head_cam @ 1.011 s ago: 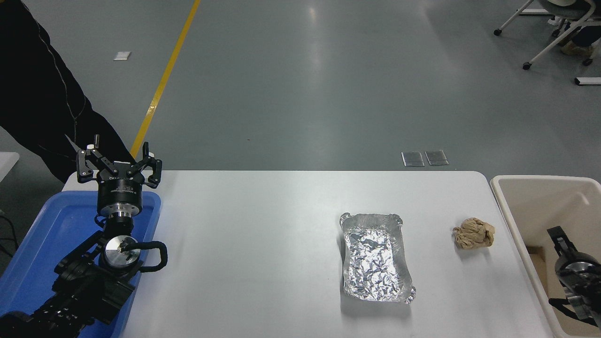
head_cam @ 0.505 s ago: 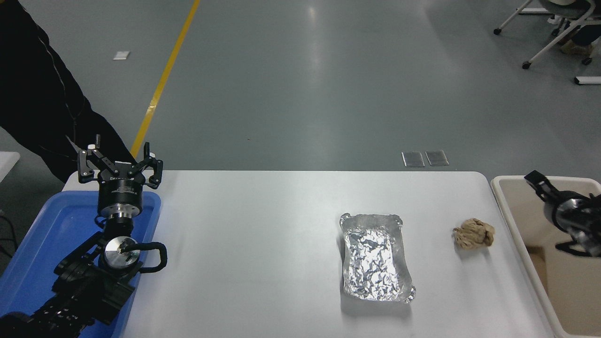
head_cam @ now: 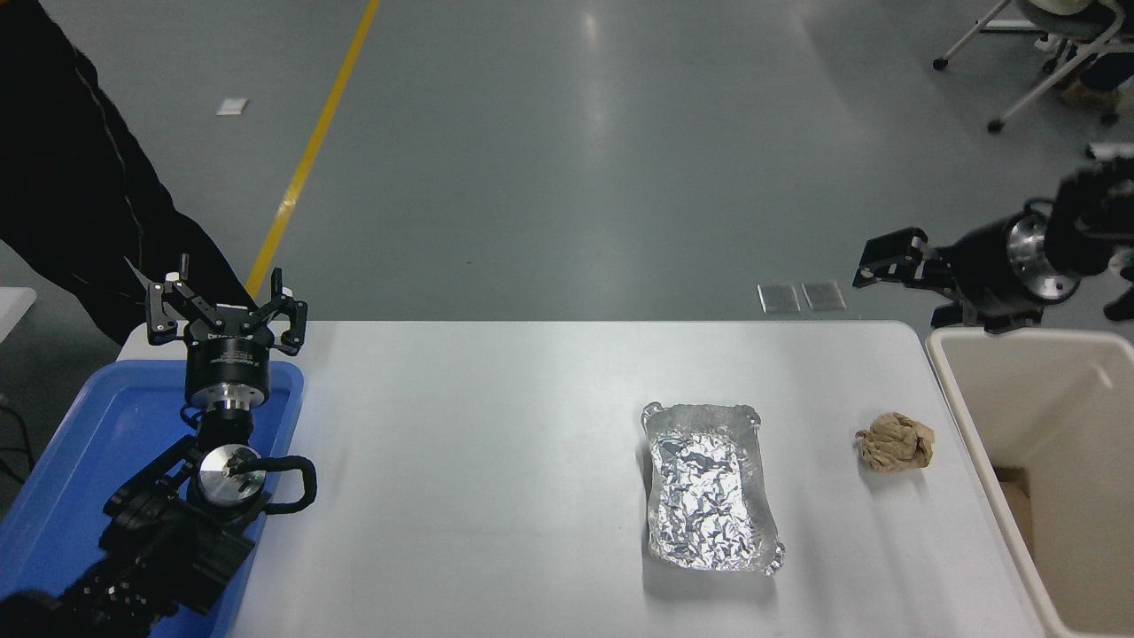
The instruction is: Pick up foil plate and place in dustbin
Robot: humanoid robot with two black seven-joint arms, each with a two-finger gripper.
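Observation:
The foil plate (head_cam: 709, 487) lies flat on the white table (head_cam: 478, 443), right of centre, shiny and crinkled. The cream dustbin (head_cam: 1045, 399) stands off the table's right edge, mouth up. My right gripper (head_cam: 905, 288) is raised high above the table's far right corner, left of the bin's far rim, fingers spread and empty, well apart from the plate. My left gripper (head_cam: 226, 306) is parked open at the lower left over the blue tray.
A crumpled brown paper ball (head_cam: 895, 441) lies between the foil plate and the dustbin. A shallow blue tray (head_cam: 71, 461) sits at the table's left edge. A person in black (head_cam: 80, 195) stands at the far left. Chair legs (head_cam: 1036, 71) show at top right.
My right arm has risen out of the dustbin, swinging up and leftward to above the table's far right corner. The plate, the paper ball and the left arm have not moved.

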